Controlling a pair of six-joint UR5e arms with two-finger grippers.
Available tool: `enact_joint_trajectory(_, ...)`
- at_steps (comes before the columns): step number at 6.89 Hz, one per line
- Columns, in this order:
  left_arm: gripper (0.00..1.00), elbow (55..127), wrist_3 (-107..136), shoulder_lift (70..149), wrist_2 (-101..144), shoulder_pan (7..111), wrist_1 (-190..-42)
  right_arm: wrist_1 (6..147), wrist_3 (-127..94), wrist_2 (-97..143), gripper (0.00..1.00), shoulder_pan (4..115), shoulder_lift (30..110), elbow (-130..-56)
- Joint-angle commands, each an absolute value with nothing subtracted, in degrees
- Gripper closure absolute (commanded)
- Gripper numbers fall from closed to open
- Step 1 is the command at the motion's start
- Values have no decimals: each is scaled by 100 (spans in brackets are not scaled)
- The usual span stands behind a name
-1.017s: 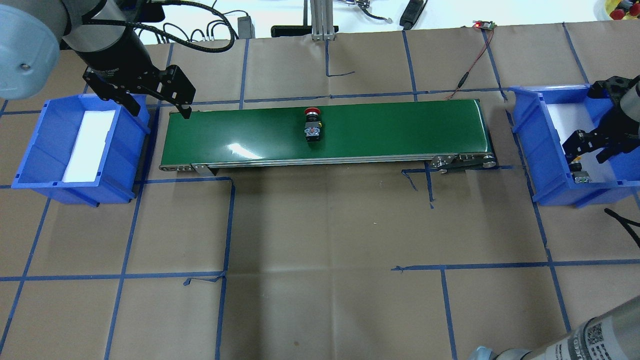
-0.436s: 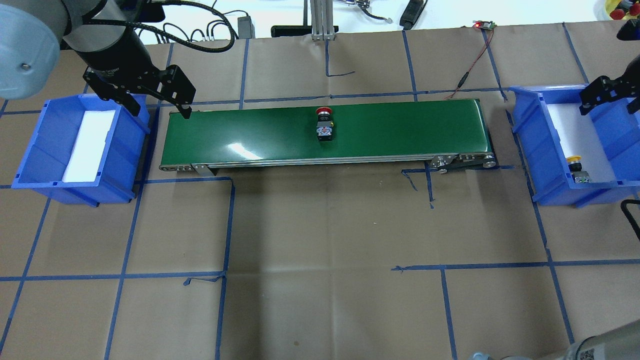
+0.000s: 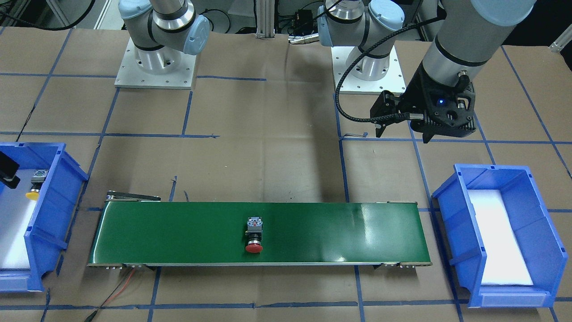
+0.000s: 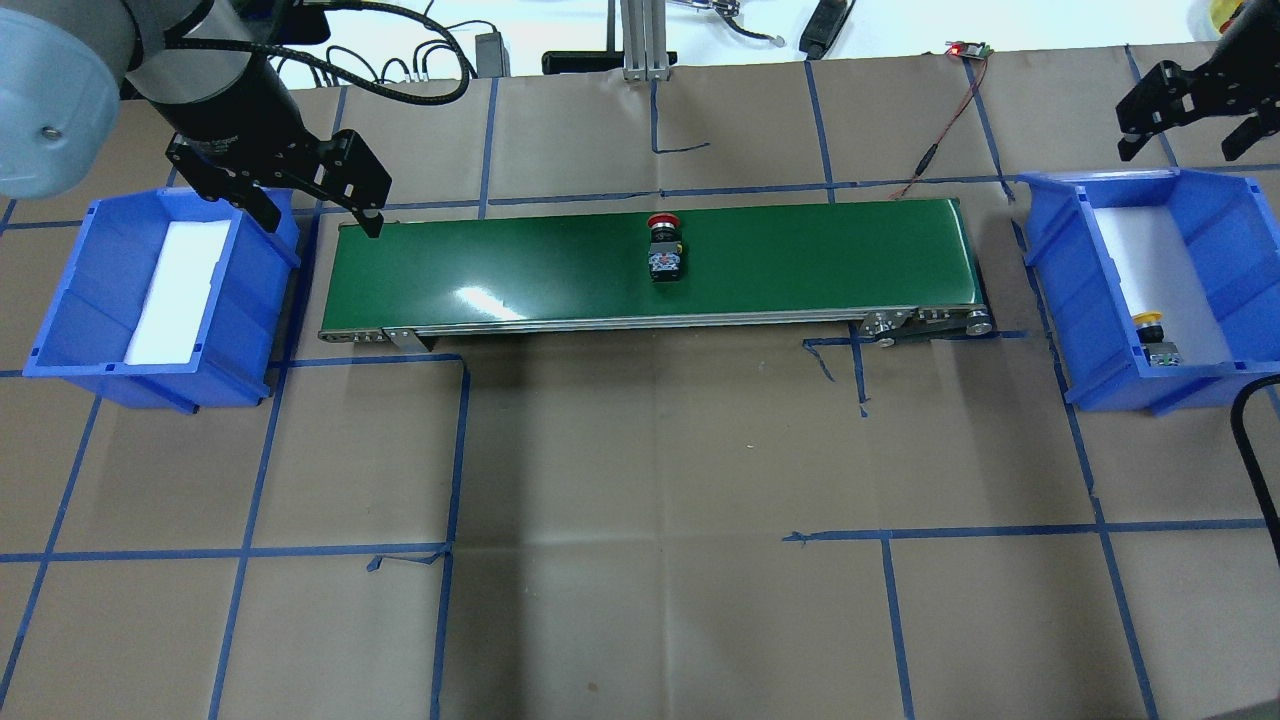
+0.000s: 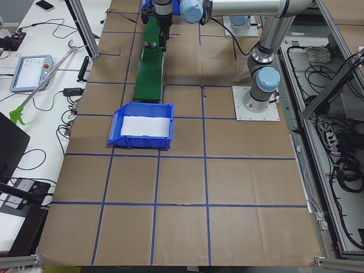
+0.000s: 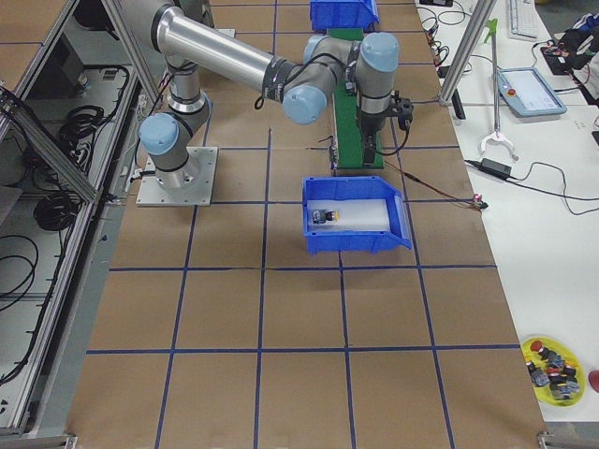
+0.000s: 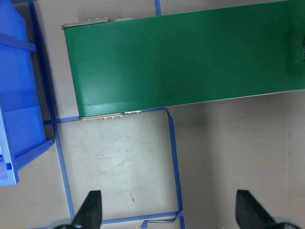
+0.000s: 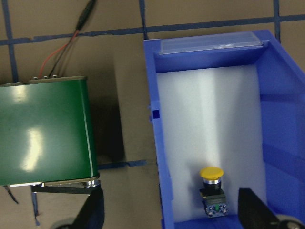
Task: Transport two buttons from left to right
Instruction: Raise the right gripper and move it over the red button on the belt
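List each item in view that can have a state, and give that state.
red button, on its side, mid conveyor belt
yellow button, on its side in the right bin
left end effector, open, holding nothing
right end effector, open, holding nothing
left bin, white liner inside
right bin, holding the yellow button

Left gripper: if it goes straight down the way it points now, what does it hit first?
The left gripper would likely meet the paper-covered table, beside the green belt; nothing between.

Brown paper [image 4: 640, 450] crossed by blue tape lines [image 4: 200, 553] is covering the table [image 6: 299, 309]; a white bench [image 5: 34, 40] is running alongside, carrying cables [image 4: 415, 55]
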State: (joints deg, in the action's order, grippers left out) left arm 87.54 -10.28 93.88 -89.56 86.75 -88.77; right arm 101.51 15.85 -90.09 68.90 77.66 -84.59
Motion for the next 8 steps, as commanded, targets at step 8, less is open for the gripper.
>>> enact_joint_trajectory(8, 0, 8710, -1028, 9413, -8947, 8666, -8877, 9949, -782, -8982, 0, 8903, 8148, -8490)
